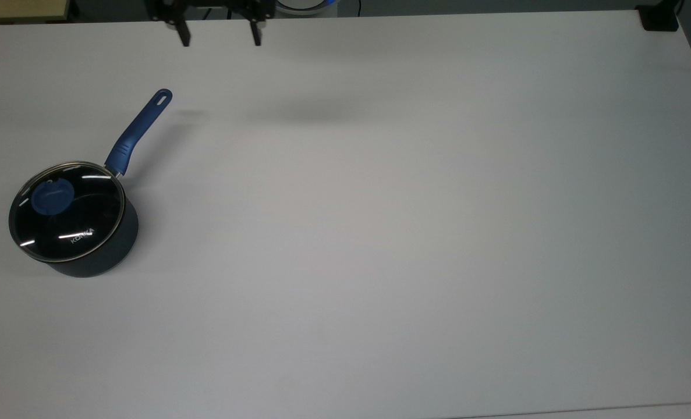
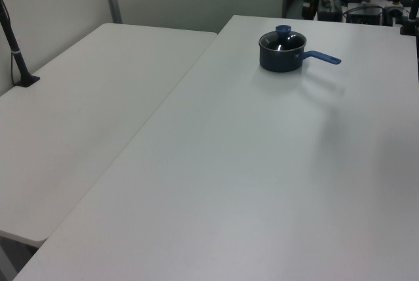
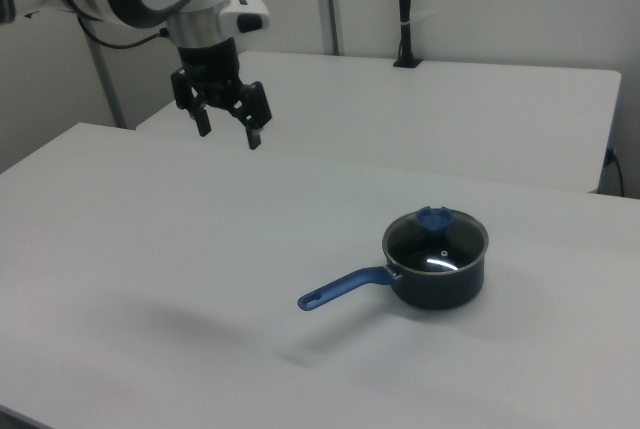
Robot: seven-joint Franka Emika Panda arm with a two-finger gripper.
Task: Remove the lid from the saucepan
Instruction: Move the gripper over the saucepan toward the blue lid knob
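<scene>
- I had the two-finger black gripper (image 3: 228, 134) jaws wide open, holding nothing.
- Round clear glass lid (image 1: 66, 210) sat on the dark navy saucepan (image 1: 98, 256), well away from the jaws.

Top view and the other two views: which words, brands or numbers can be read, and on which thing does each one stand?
"KONKA": white lettering on the glass of the lid, near its rim, read in the top view.
The saucepan, its handle and the table carry no text that can be read.
</scene>
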